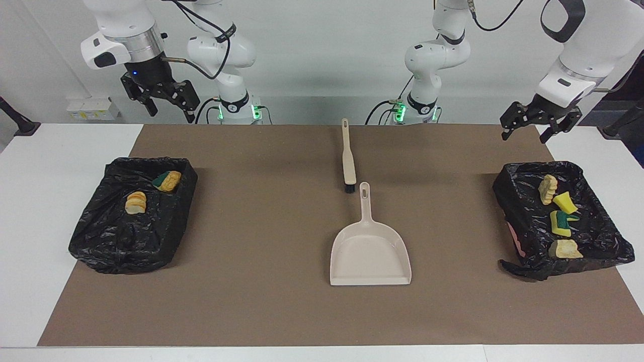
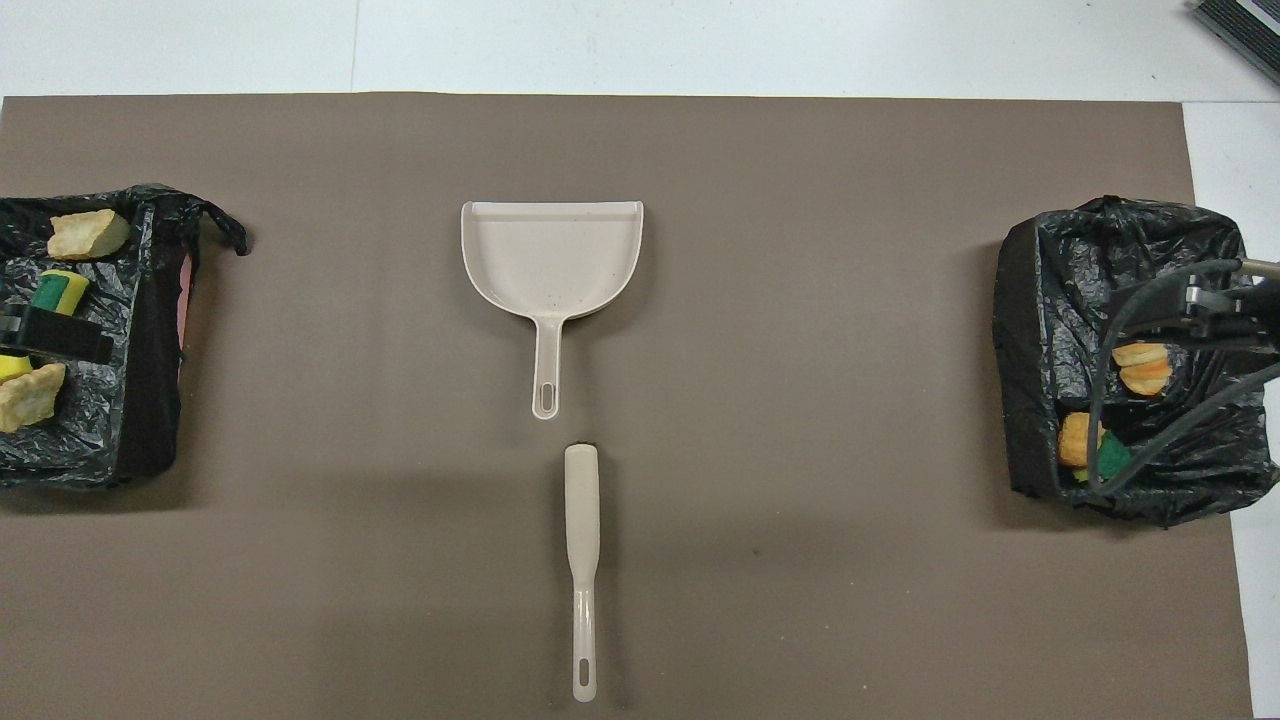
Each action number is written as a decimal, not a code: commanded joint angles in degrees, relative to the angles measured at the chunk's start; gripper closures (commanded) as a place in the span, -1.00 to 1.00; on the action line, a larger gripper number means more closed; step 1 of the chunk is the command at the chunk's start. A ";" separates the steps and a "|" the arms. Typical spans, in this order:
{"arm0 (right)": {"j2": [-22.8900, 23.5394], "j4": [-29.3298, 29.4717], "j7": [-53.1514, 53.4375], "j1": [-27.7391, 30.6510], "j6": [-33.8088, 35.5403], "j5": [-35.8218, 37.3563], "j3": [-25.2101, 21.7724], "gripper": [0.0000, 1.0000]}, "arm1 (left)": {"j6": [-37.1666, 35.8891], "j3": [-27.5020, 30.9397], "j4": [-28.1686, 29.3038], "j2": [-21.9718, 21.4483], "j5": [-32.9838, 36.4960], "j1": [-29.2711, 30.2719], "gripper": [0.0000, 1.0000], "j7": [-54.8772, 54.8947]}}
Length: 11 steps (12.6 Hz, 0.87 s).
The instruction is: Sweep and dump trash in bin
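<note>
Two bins lined with black bags stand on the tabletop in the facing view, one at each end. Bin at the right arm's end [image 1: 133, 213] — two pieces of trash [image 1: 135, 202]; bin at the left arm's end [image 1: 563, 218] — four pieces. Dustpan [image 1: 370, 249] and brush [image 1: 347, 156] lie on the brown mat between them. Right gripper [image 1: 166, 100] and left gripper [image 1: 533, 125] hang in the air, fingers apart, holding nothing.

Overhead view: dustpan pan [image 2: 552, 252] holds nothing — scraps lie only in the bins [image 2: 1040, 340].

Trash [image 1: 558, 216] in 2 bins [image 1: 598, 236] (table ends); brush [image 1: 348, 161] nearer robots than dustpan [image 1: 370, 254].
</note>
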<state>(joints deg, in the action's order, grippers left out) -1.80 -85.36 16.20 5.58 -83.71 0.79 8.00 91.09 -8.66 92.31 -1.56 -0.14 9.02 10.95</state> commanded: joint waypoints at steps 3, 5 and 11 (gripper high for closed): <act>0.13 0.81 -1.17 0.75 0.74 -1.06 0.43 -1.00 | 3.74 9.10 1.64 -1.08 0.67 -9.81 -1.00 -0.32; 0.13 0.81 -1.17 0.75 0.74 -1.06 0.43 -1.00 | 3.74 9.19 1.55 -1.25 0.75 -9.73 -1.00 -0.23; 0.13 0.81 -1.17 0.75 0.74 -1.06 0.43 -1.00 | 3.48 8.58 1.47 -1.25 0.67 -9.55 -1.00 -0.40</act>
<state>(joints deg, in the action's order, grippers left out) -1.80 -85.35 16.20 5.58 -83.71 0.79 8.01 94.04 -0.79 92.38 -1.56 -0.10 0.23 10.95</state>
